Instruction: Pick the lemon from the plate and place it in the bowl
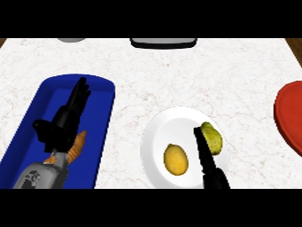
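Observation:
A white plate (163, 133) holds a yellow lemon (175, 159) at its lower middle and a greenish-yellow fruit (212, 136) at its right side. My right hand (204, 153) comes up from the lower edge, seen edge-on. Its straight fingers lie against the left side of the greenish fruit, between the two fruits, and it is open. A red bowl (300, 117) sits at the right edge, partly cut off. My left hand (65, 119) hovers open, fingers stretched, over a long blue dish (101, 146) at the left.
An orange item (79, 144) lies in the blue dish, partly hidden under my left hand. A dark-rimmed object (164, 42) and a grey one (71, 40) stand at the counter's far edge. White marble counter (192, 75) spreads between the dishes.

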